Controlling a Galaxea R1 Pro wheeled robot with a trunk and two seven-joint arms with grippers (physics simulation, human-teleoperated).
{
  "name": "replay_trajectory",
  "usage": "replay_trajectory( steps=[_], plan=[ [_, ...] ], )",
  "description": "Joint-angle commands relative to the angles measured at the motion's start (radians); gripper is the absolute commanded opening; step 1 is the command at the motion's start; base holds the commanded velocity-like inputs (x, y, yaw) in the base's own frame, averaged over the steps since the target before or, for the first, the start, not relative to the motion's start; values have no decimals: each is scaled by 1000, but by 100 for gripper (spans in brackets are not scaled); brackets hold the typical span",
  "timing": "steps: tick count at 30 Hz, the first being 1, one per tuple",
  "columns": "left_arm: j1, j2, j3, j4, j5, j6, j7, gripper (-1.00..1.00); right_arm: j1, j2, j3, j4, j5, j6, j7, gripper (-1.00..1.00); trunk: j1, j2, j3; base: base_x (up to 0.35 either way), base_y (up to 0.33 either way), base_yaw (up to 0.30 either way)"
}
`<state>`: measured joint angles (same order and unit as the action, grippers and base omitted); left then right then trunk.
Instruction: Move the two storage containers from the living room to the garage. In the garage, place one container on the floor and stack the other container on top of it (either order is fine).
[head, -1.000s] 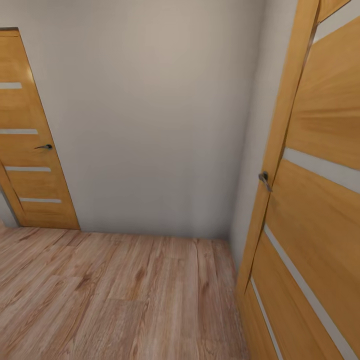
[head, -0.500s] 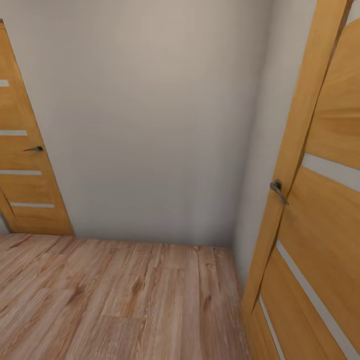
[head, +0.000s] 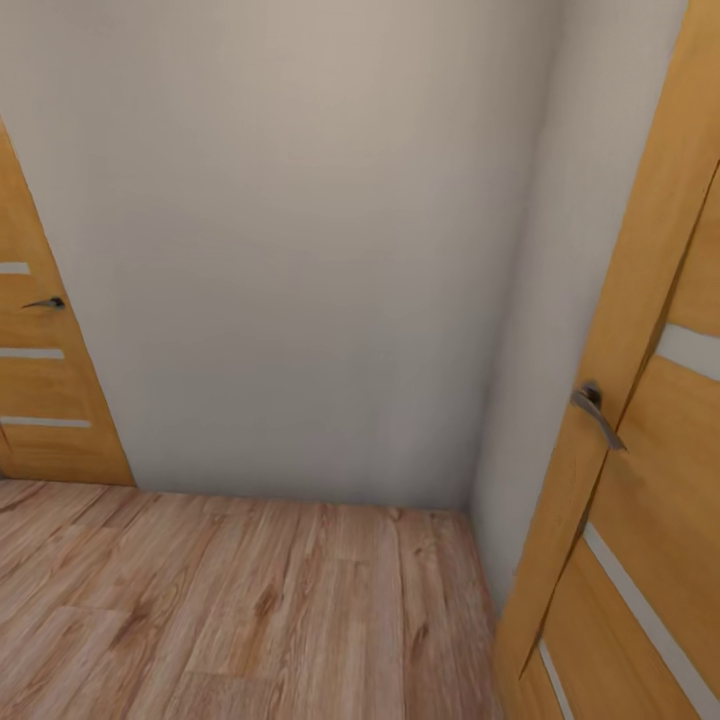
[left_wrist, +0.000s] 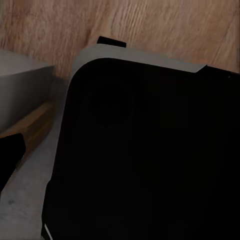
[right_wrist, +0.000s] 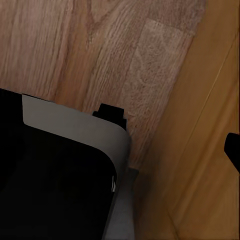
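Hallway corner, head view: two wooden doors, left door (head: 40, 380) and right door (head: 640, 480), each with one lever handle, flank one cream wall (head: 300, 250) above wood-plank flooring (head: 250, 600). Wrist views: dark robot base (left_wrist: 150, 150) over planks. Hand states cannot be told; container location unknown.

No readable text, labels, brand names, numbers or signs appear on any surface: the wooden doors, the plain wall, the wood-plank floor and the dark robot base all carry no writing
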<state>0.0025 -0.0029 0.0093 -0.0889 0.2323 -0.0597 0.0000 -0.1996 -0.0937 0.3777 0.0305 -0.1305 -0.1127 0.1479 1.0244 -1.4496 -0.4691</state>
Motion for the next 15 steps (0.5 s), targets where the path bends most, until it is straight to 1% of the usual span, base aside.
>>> replay_trajectory(
  steps=[1, 15],
  plan=[
    [0, 0, 1, -1, 5, -2, 0, 100, -1, 0, 7, 3, -11, -6, 5, 100, 1, 0, -1, 320, 0, 0],
    [1, 0, 1, 0, 5, -2, 0, 100, -1, 1, 10, 2, -2, -15, 5, 100, 1, 0, -1, 320, 0, 0]
  ],
)
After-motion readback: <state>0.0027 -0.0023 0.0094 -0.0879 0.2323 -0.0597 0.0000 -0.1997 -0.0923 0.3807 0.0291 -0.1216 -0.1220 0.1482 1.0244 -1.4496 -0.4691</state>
